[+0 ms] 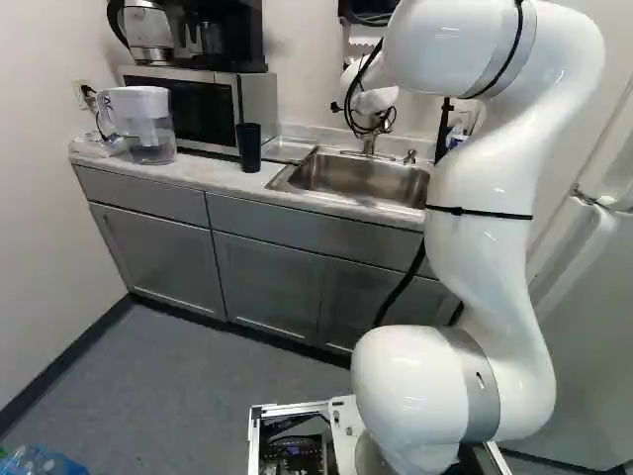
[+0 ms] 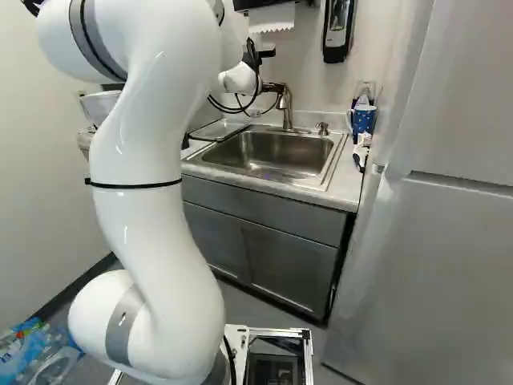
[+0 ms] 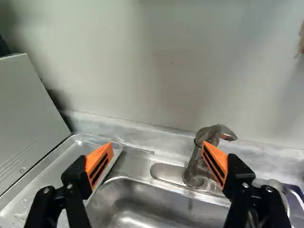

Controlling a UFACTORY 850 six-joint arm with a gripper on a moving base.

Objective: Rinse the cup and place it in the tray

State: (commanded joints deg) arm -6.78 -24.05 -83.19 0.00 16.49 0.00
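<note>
- Gripper (image 2: 273,87), black, foremost in the wrist view: two fingers spread wide apart, orange pads (image 3: 99,164) facing each other; one finger overlaps the faucet there, contact not determinable.
- Cup (image 1: 249,146), black, one: upright on the counter, at the sink-side front corner of the microwave, near the tray.
- Tray (image 3: 45,178), shallow, metal: on the counter between microwave and sink, water drops on its surface.
- Sink (image 2: 268,152), stainless steel, single basin: set into the counter, directly beside the tray.
- Faucet (image 2: 287,108), metal, with top lever: upright at the sink's rear rim.
- Counter (image 1: 213,176), pale: running above cabinets (image 1: 158,247) with grey fronts.
- Arm (image 1: 485,257), white, jointed: rising in front of the counter, its wrist end above the sink.
- Microwave (image 1: 259,104), silver with dark door: on the counter, on the side of the tray away from the sink.
- Coffee maker (image 1: 229,40), black, and kettle (image 1: 148,35), metal and black: both on top of the microwave.
- Pitcher (image 1: 148,124), clear body, white lid: at the left of the left base view, beside the microwave.
- Mug (image 2: 364,119), blue with white dots: right of the sink in the right base view.
- Paper towel (image 2: 272,18), white, and dispenser (image 2: 337,32), black: on the wall above the sink.
- Refrigerator (image 2: 449,257), pale: at the right of the right base view.
- Bottles (image 2: 48,357), in blue plastic: on the floor, lower left of the right base view.
</note>
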